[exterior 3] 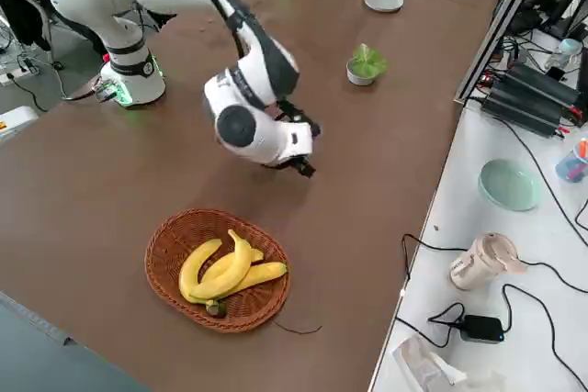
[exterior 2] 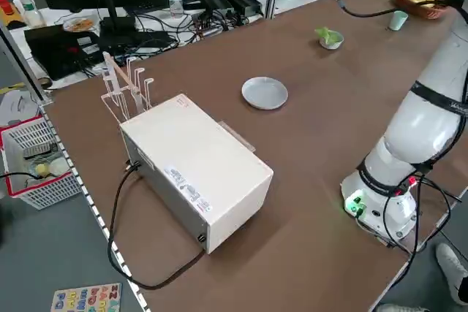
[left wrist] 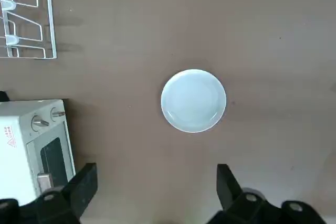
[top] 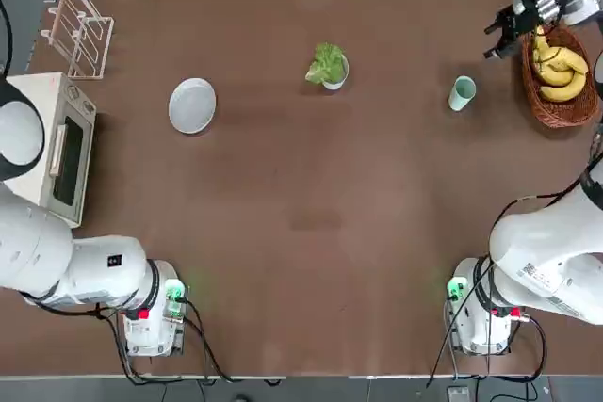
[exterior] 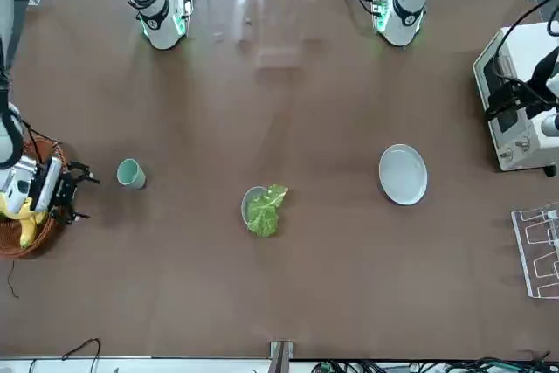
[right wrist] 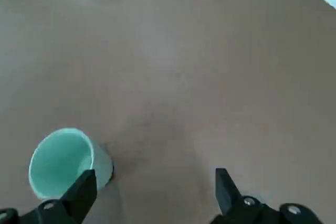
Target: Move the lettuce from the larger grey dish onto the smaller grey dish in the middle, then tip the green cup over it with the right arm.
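Lettuce point(top: 326, 64): lay in the smaller grey dish point(top: 336, 73), mid-bench toward the far edge.
Larger grey dish point(top: 192, 105): bare.
Green cup point(top: 462, 93): upright, untouched, near the right edge.
Right hand point(top: 505, 32): open, empty, beside the cup.
Left hand point(left wrist: 157, 195): open, above the plate.
Left: pointing straight down.

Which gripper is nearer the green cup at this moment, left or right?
Right. The right gripper hangs open just beyond the green cup, by the banana basket. The left gripper, also open, is far across the table, above the larger grey dish.
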{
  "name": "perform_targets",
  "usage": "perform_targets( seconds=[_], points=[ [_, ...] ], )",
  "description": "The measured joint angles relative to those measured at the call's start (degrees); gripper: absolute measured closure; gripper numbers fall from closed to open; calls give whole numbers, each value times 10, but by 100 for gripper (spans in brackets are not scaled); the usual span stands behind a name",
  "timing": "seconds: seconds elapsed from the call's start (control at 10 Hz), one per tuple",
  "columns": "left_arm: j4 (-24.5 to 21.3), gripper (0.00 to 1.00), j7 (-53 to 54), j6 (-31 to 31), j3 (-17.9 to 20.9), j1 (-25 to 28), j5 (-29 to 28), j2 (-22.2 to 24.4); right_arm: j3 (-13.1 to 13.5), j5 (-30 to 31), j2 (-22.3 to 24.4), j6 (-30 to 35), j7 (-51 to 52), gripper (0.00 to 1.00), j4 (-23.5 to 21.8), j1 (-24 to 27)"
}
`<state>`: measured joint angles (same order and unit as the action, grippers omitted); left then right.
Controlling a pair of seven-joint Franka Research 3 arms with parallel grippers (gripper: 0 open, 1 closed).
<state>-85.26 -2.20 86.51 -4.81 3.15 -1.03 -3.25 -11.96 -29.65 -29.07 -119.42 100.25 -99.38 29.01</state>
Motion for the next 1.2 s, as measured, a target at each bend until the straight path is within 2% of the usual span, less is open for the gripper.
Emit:
perform_targets(
  seconds=[0.2,0.4,0.6,0.8,1.0,1.2],
  points=[
    [5,0,-4,0,1,-19,0,8,-45,56,19,-23,-236,0,23,-3],
    [8,0,-4,-1,2,-19,0,7,-89,141,25,-17,-473,0,60,-2],
    [8,0,-4,-1,3,-15,0,3,-127,225,28,32,-687,0,115,-3],
    [8,0,-4,-1,4,-16,0,2,-158,296,31,103,-836,0,179,-2],
    [8,0,-4,-1,2,-17,0,2,-168,312,34,187,-949,0,253,-8],
    [8,0,-4,-1,2,-16,0,2,-168,338,34,247,-1025,0,305,-21]
  ],
)
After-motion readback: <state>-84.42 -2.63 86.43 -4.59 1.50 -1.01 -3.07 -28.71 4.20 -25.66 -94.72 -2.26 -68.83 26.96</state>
